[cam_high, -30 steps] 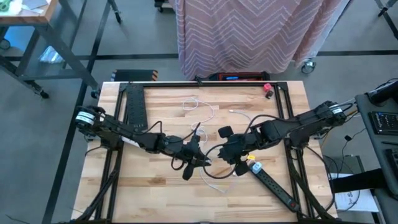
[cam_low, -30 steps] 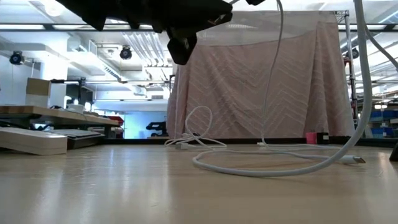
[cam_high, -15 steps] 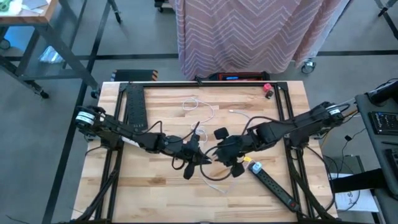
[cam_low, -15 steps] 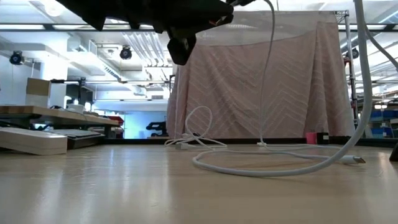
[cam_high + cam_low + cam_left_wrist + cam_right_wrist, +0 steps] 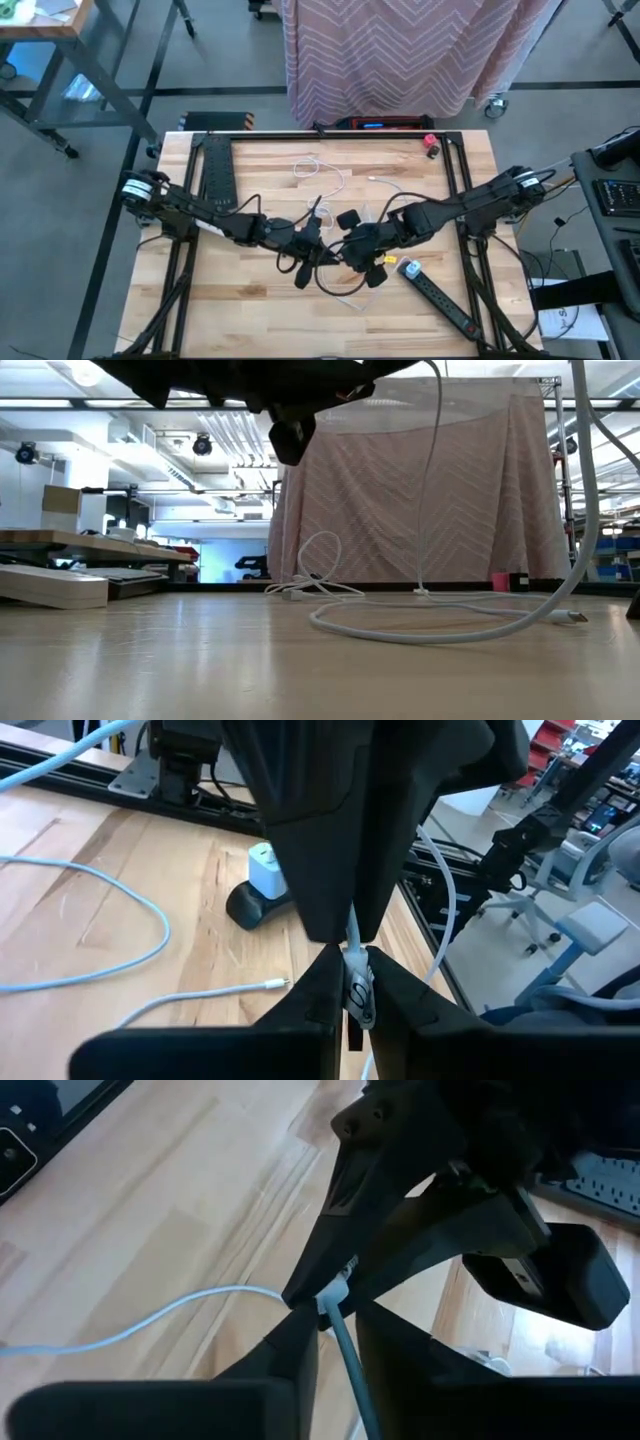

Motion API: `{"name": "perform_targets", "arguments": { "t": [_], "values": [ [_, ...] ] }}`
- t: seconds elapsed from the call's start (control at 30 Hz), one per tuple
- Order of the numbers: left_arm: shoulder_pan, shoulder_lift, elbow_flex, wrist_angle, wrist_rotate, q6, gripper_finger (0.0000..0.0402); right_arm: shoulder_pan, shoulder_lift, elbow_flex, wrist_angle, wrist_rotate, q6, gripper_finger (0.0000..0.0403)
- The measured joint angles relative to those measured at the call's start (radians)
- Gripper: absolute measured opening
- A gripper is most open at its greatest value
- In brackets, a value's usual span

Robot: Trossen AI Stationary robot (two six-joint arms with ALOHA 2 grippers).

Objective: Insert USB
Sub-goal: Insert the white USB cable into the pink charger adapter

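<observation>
A white USB cable [image 5: 430,480] hangs from between my two grippers down to the table, and its slack lies looped on the wood [image 5: 345,295]. Its silver plug [image 5: 357,992] sits where the grippers meet, near the table's middle. My left gripper [image 5: 325,252] comes from the left and is shut on the plug. My right gripper [image 5: 346,249] comes from the right, tip to tip with it, closing around the cable. A black power strip [image 5: 445,298] lies near the right edge with a white charger [image 5: 410,268] standing on its end. My left gripper [image 5: 350,982] pinches the silver plug's metal end [image 5: 358,1000] between its two fingers, lifted clear of the table. My right gripper [image 5: 337,1325] is closing around the white cable just behind the plug [image 5: 336,1295], slanting steeply down from the table's right. The cable [image 5: 345,1355] runs back between its fingers.
A second black power strip [image 5: 217,170] lies along the far left. Two more loose white cables [image 5: 320,170] lie toward the far edge, and a small red object [image 5: 431,142] is at the far right. Black frame rails run along both sides.
My right gripper has moved toward the table's left, closing up on my left gripper until their fingertips meet at the plug. The hanging cable has shifted with it. My left arm has kept still.
</observation>
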Motion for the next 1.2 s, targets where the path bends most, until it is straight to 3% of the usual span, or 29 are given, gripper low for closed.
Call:
{"name": "perform_targets", "arguments": {
  "t": [0.27, 0.6, 0.77, 1.2],
  "values": [
    [0.0, 0.0, 0.0, 0.005, -0.002, 0.022, 0.0017, 0.0, 0.0, 0.0, 0.0, -0.003, 0.011, 0.0007],
    [0.0, 0.0, 0.0, 0.016, -0.006, 0.034, 0.0132, -0.002, -0.055, -0.001, -0.081, 0.009, 0.088, 0.0002],
    [0.0, 0.0, 0.0, 0.013, -0.039, 0.038, 0.017, 0.0, -0.105, -0.021, -0.098, 0.01, 0.112, 0.0001],
    [0.0, 0.049, 0.004, 0.123, -0.027, 0.054, 0.0185, 0.002, -0.079, -0.041, -0.029, 0.008, 0.047, 0.0]
  ]
}}
